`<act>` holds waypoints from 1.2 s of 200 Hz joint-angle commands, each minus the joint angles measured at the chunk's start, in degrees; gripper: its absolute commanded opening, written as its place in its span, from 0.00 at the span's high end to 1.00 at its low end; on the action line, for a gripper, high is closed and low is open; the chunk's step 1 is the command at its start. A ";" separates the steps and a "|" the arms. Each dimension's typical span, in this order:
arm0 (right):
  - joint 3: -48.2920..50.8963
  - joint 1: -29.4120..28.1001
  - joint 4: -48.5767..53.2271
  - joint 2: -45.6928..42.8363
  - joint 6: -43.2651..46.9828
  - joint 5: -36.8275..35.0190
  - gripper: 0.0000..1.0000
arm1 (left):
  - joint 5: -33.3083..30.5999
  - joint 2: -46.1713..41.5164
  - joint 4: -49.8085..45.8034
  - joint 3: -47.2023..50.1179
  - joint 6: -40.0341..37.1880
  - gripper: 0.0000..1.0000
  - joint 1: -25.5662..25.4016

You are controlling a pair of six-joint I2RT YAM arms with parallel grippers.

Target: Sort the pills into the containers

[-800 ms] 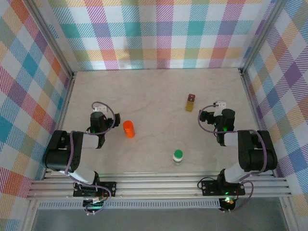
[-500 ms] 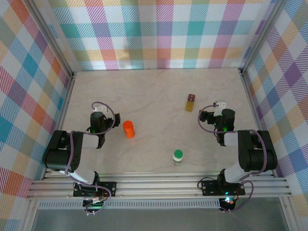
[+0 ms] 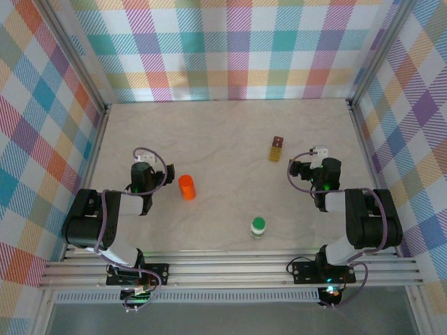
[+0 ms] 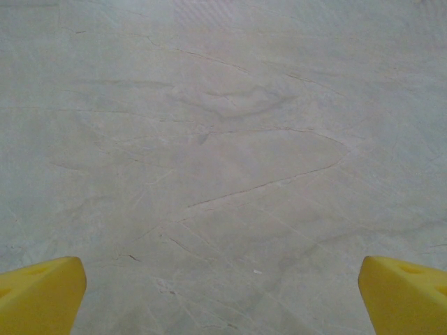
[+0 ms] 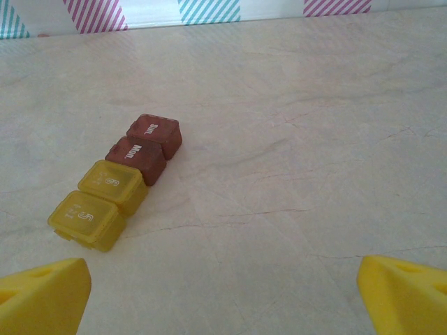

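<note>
A pill organiser (image 5: 115,183) with two brown and two yellow lidded cells lies on the table, left of and ahead of my right gripper (image 5: 223,293); from above the organiser (image 3: 276,148) sits right of centre. An orange pill bottle (image 3: 186,187) stands just right of my left gripper (image 3: 143,169). A green-capped bottle (image 3: 258,227) stands near the front edge. Both grippers rest low over the table, open, with only bare marble between the yellow fingertips (image 4: 42,296). My right gripper (image 3: 323,169) sits right of the organiser. No loose pills are visible.
The marble-patterned table (image 3: 230,132) is boxed in by checked walls on three sides, with aluminium posts at the corners and a rail along the near edge. The wall base (image 5: 209,14) lies beyond the organiser.
</note>
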State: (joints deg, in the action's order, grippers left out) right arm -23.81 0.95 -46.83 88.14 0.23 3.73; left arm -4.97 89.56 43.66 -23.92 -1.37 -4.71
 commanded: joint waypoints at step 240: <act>-0.01 -0.30 -0.17 -0.23 -0.77 0.84 0.01 | 2.26 -0.06 0.61 -1.12 -0.30 0.00 1.63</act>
State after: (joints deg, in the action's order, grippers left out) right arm -23.81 0.95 -46.83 88.14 0.21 3.73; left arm -3.46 89.56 43.66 -23.92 -1.34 -3.81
